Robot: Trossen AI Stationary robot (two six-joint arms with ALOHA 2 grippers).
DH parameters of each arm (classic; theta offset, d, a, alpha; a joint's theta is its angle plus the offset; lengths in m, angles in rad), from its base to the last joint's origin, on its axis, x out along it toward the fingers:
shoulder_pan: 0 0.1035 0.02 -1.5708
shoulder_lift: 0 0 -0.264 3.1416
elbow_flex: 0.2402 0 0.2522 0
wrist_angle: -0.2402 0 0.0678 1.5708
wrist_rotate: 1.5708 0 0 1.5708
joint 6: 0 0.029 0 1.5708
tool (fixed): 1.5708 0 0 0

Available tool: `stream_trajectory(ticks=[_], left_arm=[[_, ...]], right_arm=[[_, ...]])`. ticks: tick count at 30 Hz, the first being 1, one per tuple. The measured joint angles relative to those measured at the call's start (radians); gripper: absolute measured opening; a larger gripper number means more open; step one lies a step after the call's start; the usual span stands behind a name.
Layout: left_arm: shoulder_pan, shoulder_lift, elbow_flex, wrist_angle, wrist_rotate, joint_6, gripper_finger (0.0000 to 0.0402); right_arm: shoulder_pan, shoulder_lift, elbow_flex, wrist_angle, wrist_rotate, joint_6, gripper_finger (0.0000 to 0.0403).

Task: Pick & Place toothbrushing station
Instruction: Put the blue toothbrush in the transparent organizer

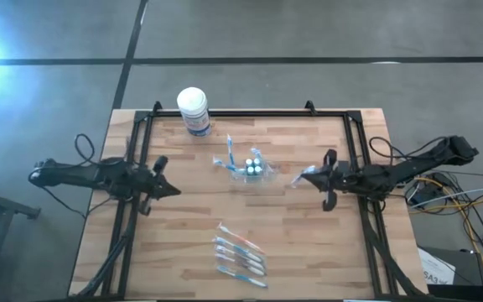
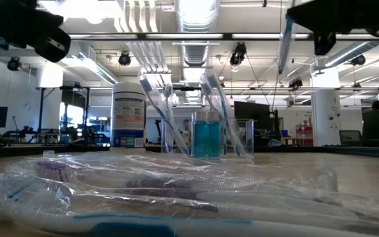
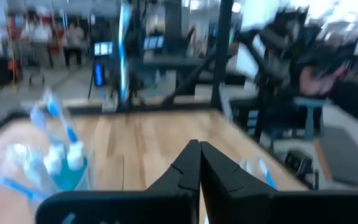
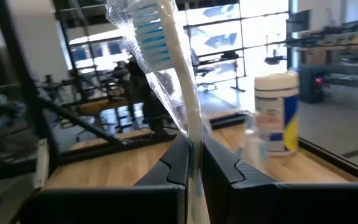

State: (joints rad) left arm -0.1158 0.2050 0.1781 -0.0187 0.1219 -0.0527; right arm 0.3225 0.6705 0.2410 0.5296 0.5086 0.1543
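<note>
Risk first: we are holding a wrapped toothbrush (image 4: 169, 56) in the right end effector (image 4: 194, 158), fingers pinched tight high on the handle, brush head a short way above the tips, long handle hanging below them. Long lever plus slick film, so it is likely pivoting or sliding in the grip on any fast swing.

Clear cup (image 1: 252, 170) is sitting ahead of the right end effector, toward the middle of the desk (image 1: 309, 243), already carrying several brushes and some small white-capped pieces. Narrow, crowded opening: a tilted handle could be catching the rim or the brushes inside and tipping the light cup.

White-lidded tub (image 1: 193, 110) is standing beyond the cup, apart from it; low risk.

Left end effector (image 3: 199, 163) is fully closed on nothing, hovering near its own desk edge. Spare wrapped brushes (image 1: 240, 252) are lying well off to its side, near the front edge.
</note>
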Motion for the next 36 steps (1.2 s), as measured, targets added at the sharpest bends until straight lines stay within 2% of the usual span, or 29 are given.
stream_trajectory(ticks=[6,11,14,18,21,25,29,36], left_arm=[[0.000,-0.064,-0.023,-0.011,0.000,-0.002,0.0017],[0.000,-0.075,-0.022,-0.017,0.000,-0.009,0.0009],[0.000,-0.075,-0.022,-0.018,0.000,-0.009,0.0005],[0.000,-0.074,-0.022,-0.023,0.000,-0.009,0.0011],[0.000,-0.074,-0.022,-0.023,0.000,-0.009,0.0018],[0.000,-0.074,-0.022,-0.022,-0.003,-0.008,0.0018],[0.000,-0.074,-0.022,-0.022,-0.006,-0.008,0.0011],[0.000,-0.074,-0.044,-0.019,-0.007,-0.009,0.0010]], right_arm=[[0.000,-0.085,-0.115,0.043,0.064,0.019,0.0013],[0.000,-0.143,-0.232,0.141,0.097,0.059,0.0013],[0.000,-0.165,-0.231,0.078,0.120,0.076,0.0013],[-0.003,-0.169,-0.228,0.106,0.125,0.073,0.0013],[-0.003,-0.164,-0.173,0.104,0.132,0.037,0.0013],[-0.003,-0.090,-0.020,-0.004,0.149,-0.003,0.0013],[-0.018,0.071,0.142,-0.110,0.174,-0.011,0.0013],[-0.107,0.328,0.261,-0.038,0.125,-0.066,0.0013]])
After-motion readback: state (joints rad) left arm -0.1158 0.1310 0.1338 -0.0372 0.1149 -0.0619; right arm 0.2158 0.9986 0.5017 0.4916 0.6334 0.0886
